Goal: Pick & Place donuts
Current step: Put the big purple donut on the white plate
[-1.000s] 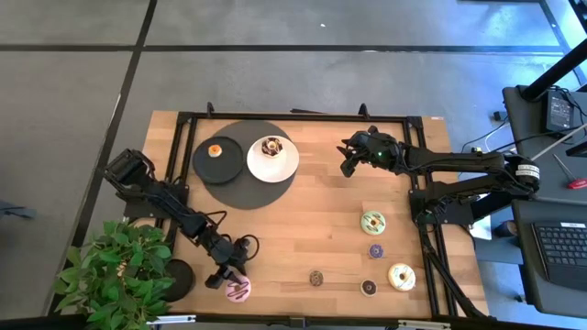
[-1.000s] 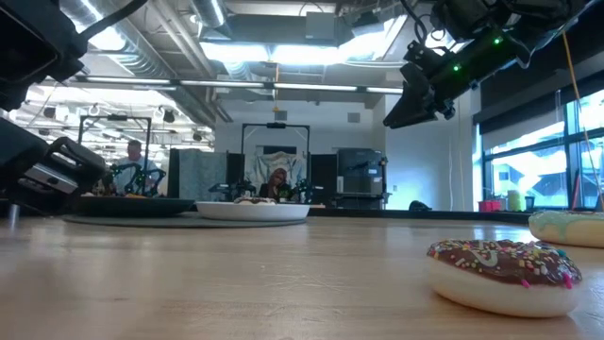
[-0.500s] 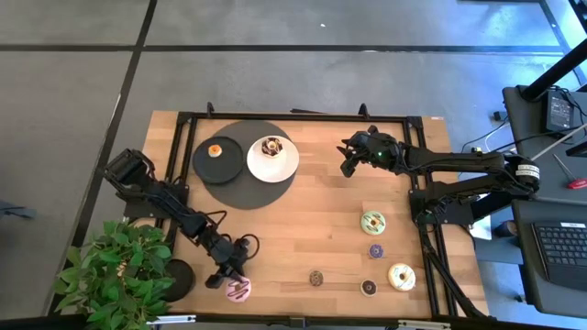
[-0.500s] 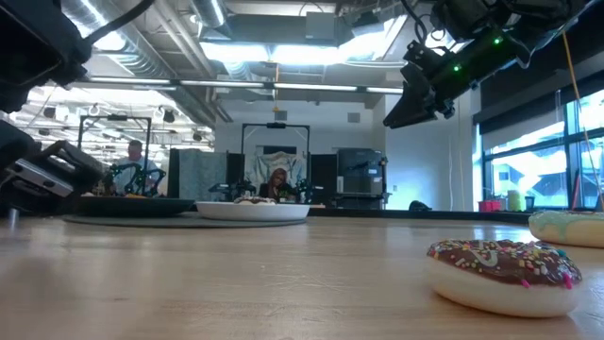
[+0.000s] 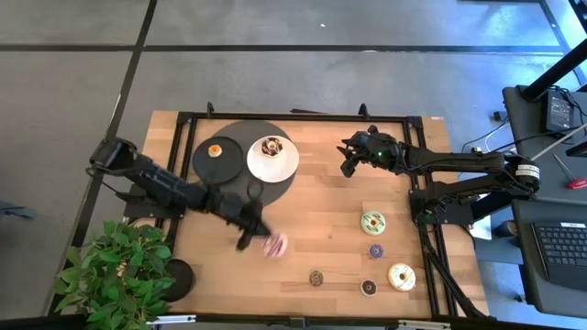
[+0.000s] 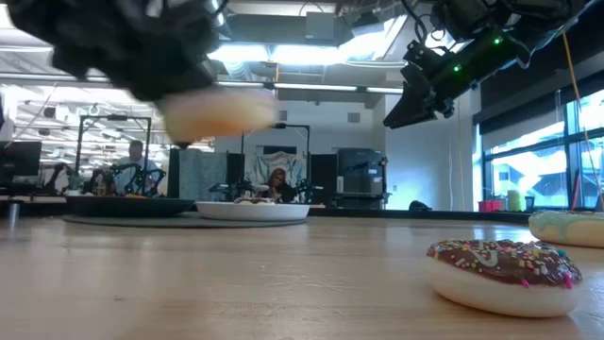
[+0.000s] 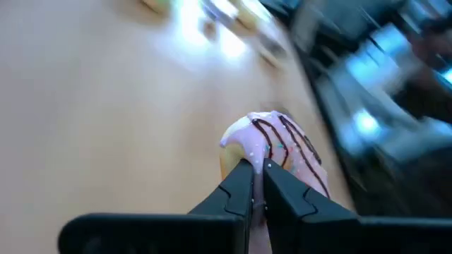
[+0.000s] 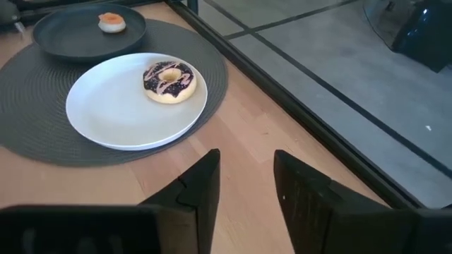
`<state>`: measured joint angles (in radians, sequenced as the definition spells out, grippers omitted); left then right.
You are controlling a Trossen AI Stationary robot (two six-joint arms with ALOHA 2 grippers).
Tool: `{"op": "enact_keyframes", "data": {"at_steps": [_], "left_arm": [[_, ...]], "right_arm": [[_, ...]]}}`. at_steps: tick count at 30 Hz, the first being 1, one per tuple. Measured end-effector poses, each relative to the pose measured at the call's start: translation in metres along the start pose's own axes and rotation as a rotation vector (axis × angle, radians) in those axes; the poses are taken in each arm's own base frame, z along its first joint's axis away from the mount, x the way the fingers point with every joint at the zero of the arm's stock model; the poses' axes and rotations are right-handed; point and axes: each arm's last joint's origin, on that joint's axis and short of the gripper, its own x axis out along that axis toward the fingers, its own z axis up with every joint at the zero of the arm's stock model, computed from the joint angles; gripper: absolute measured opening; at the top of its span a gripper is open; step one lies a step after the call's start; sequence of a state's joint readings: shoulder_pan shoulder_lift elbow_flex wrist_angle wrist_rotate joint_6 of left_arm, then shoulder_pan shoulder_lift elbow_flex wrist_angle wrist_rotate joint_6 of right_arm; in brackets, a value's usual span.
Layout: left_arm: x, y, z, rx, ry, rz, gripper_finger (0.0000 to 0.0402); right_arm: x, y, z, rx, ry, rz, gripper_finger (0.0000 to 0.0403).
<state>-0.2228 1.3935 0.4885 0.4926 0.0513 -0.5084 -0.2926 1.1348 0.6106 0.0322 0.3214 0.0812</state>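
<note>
My left gripper point(image 5: 260, 241) is shut on a pink-iced donut with chocolate drizzle point(image 5: 274, 244) above the middle of the table. In the low view the donut point(image 6: 217, 113) is well above the tabletop. My right gripper point(image 5: 348, 166) hangs open and empty above the table's far middle, right of the white plate point(image 5: 284, 165). A dark-iced donut point(image 5: 272, 147) lies on that plate. A small orange donut point(image 5: 215, 151) lies on the black plate point(image 5: 206, 165). Several more donuts lie at the near right: green point(image 5: 372, 222), purple point(image 5: 376, 250), cream-yellow point(image 5: 401, 276). My left gripper pinches the pink donut between its two fingers at the part of the ring nearest them point(image 7: 244, 152). The fingertips point(image 7: 241, 180) hide the exact place of contact. The donut is lifted clear of the table and sticks out beyond the fingertips.
Two small chocolate donuts point(image 5: 316, 278) point(image 5: 369, 287) lie near the front edge; one shows large in the low view point(image 6: 500, 269). A dark round mat point(image 5: 240, 188) lies under both plates. A potted plant point(image 5: 119, 270) stands at the near-left corner. Bare wood lies in the table's middle.
My left gripper has gone up from the table's near-left edge, then toward the right and far side to above the middle, taking the pink donut with it. The donut is lifted clear of the table. The move is fast and blurred.
</note>
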Motion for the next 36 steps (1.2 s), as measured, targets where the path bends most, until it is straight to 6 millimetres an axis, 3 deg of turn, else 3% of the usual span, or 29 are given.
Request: {"op": "enact_keyframes", "data": {"at_steps": [6, 14, 20, 26, 36], "left_arm": [[-0.018, 0.057, 0.031, -0.073, -0.183, 0.381, 0.0016], [-0.037, 0.115, 0.039, -0.196, -0.185, 0.602, 0.0016], [-0.041, 0.132, 0.039, -0.236, -0.176, 0.624, 0.0017], [-0.032, 0.141, 0.029, -0.248, -0.134, 0.656, 0.0017], [-0.03, 0.144, 0.027, -0.245, -0.14, 0.688, 0.0035]], "right_arm": [[0.0, 0.0, 0.0, -0.039, 0.0, 0.0, 0.0136], [0.0, 0.0, 0.0, -0.087, -0.001, 0.0, 0.0136], [0.0, 0.0, 0.0, -0.087, 0.0, 0.0, 0.0136], [0.0, 0.0, 0.0, -0.087, 0.0, 0.0, 0.0136], [0.0, 0.0, 0.0, -0.087, 0.0, 0.001, 0.0136]]}}
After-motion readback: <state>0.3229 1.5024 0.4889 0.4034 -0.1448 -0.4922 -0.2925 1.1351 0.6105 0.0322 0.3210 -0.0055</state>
